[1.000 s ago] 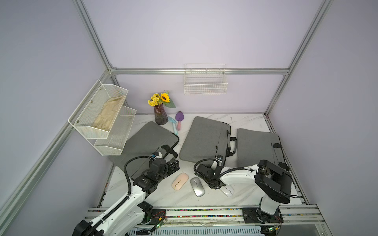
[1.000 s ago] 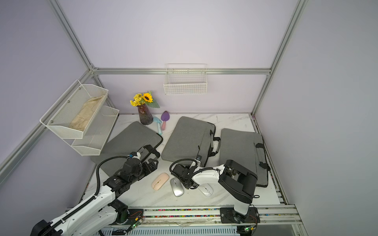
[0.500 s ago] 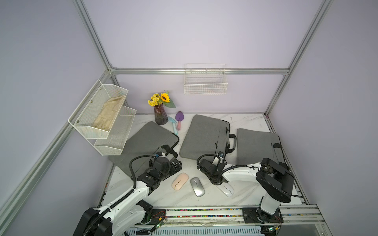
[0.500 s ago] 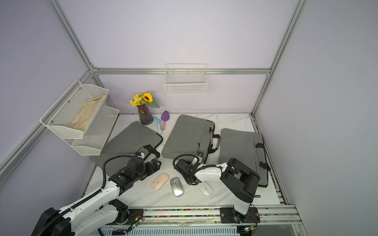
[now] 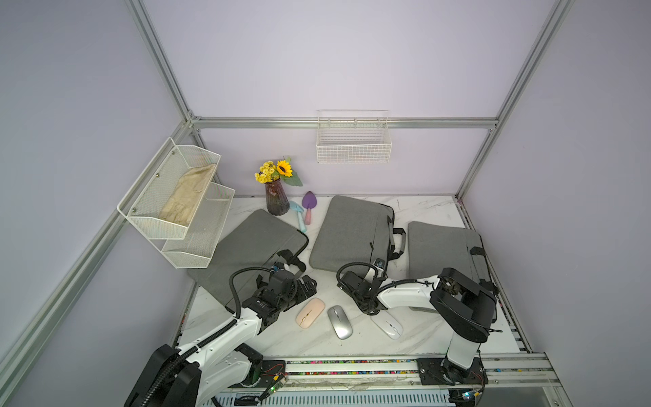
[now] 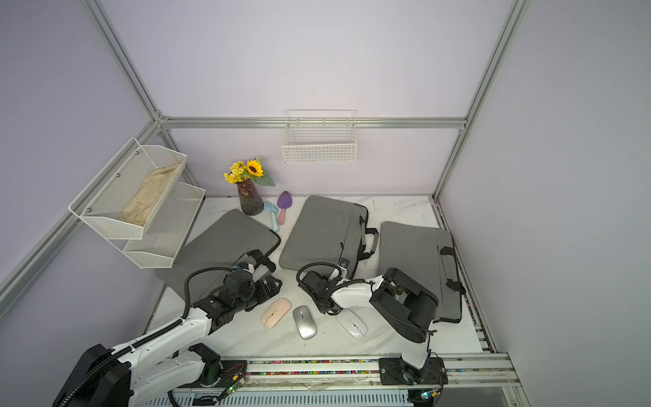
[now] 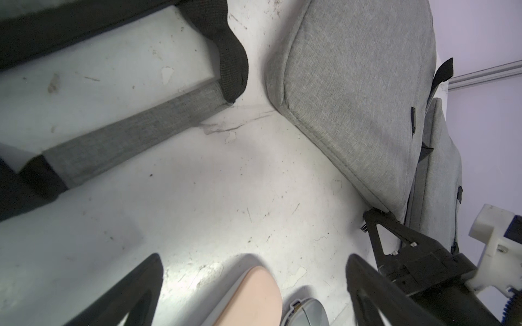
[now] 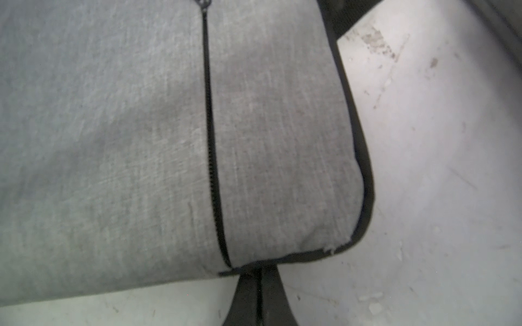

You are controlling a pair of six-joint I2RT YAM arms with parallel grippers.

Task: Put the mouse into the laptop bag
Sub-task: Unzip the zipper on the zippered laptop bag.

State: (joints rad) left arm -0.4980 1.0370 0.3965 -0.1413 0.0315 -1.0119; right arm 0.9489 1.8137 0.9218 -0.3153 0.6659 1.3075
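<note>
Three mice lie in a row near the table's front: a pink mouse (image 5: 310, 313) (image 6: 276, 313) (image 7: 254, 299), a silver mouse (image 5: 340, 321) (image 6: 304, 321) (image 7: 305, 313) and a white mouse (image 5: 386, 324) (image 6: 351, 323). My left gripper (image 5: 303, 289) (image 6: 269, 287) (image 7: 253, 258) is open, just behind the pink mouse's far end, holding nothing. My right gripper (image 5: 366, 274) (image 6: 327, 274) (image 8: 260, 272) is shut. Its tips touch the black near edge of the middle laptop bag (image 5: 352, 232) (image 6: 324, 232) (image 8: 141, 141), where the zipper (image 8: 210, 141) ends. I cannot tell whether they pinch it.
Two more grey laptop bags lie flat, one at the left (image 5: 253, 246) and one at the right (image 5: 440, 250). A vase of flowers (image 5: 276, 201) and two small trowels (image 5: 308, 208) stand at the back. Wire shelves (image 5: 183, 204) hang on the left wall.
My right gripper moved back along with the middle bag's near edge and closed. My left gripper edged slightly toward the pink mouse and stayed open.
</note>
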